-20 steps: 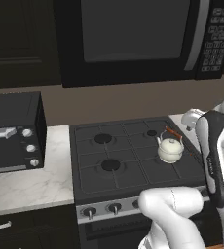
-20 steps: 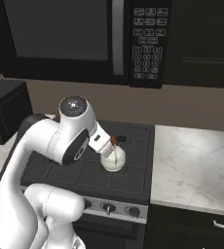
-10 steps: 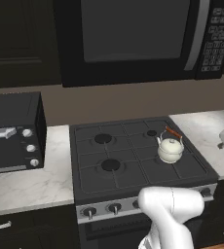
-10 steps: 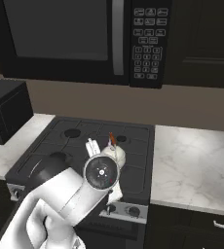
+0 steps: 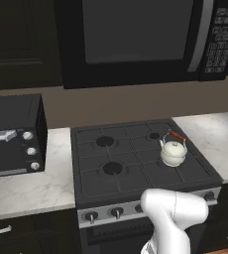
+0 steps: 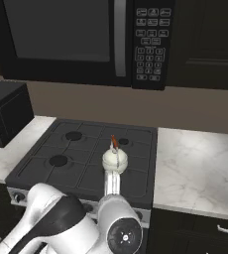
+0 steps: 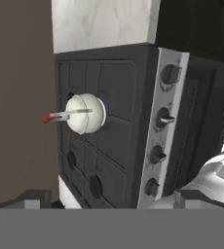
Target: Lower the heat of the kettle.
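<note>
The small cream-white kettle (image 5: 173,152) (image 6: 115,159) (image 7: 85,113) stands upright on the right side of the black stove (image 5: 136,166), its reddish-brown handle bar pointing toward the back wall. My gripper (image 7: 111,200) hangs low in front of the stove's right corner, well away from the kettle. Its two tips sit wide apart, open, with nothing between them. The hand view is rolled sideways and looks along the stove's front panel with several knobs (image 7: 163,118). My white arm (image 5: 173,216) (image 6: 76,228) folds down before the stove.
A black microwave (image 5: 136,39) hangs above the stove. A black toaster oven (image 5: 12,134) stands on the marble counter (image 5: 27,183) at the left. More marble counter (image 6: 200,168) lies right of the stove, with dark cabinets below.
The arm has swung from beside the kettle down to the front of the stove, so the hand has left the cooktop. The kettle has stayed put.
</note>
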Robot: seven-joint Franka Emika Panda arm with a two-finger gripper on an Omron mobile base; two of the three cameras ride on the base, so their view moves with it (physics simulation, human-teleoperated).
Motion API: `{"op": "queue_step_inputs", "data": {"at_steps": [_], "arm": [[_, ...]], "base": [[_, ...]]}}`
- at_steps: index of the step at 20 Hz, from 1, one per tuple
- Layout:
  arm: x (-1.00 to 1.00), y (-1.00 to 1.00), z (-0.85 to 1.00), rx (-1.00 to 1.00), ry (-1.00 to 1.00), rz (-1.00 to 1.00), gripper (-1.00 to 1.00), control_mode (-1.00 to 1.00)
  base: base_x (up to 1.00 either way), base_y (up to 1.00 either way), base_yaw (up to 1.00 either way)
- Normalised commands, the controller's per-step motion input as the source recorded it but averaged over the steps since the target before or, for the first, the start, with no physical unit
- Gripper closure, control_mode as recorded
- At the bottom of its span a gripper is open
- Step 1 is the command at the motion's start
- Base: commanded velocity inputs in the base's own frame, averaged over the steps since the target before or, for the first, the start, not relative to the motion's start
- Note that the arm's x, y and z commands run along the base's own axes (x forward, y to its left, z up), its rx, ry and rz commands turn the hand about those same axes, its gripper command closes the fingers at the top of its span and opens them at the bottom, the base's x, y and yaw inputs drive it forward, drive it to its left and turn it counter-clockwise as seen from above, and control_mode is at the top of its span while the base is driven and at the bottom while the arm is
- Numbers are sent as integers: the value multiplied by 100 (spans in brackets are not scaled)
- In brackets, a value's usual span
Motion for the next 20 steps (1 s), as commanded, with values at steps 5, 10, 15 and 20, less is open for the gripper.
{"op": "queue_step_inputs", "data": {"at_steps": [5, 10, 15, 20], "arm": [[0, 0, -64, 24, -2, -2, -100, -100], [0, 0, -53, 12, -5, 0, -100, -100], [4, -1, -51, 6, -7, 0, -100, -100], [29, -7, -41, 1, -8, 6, -100, -100]], "base": [[0, 0, 0], [0, 0, 0], [0, 0, 0], [0, 0, 0]]}}
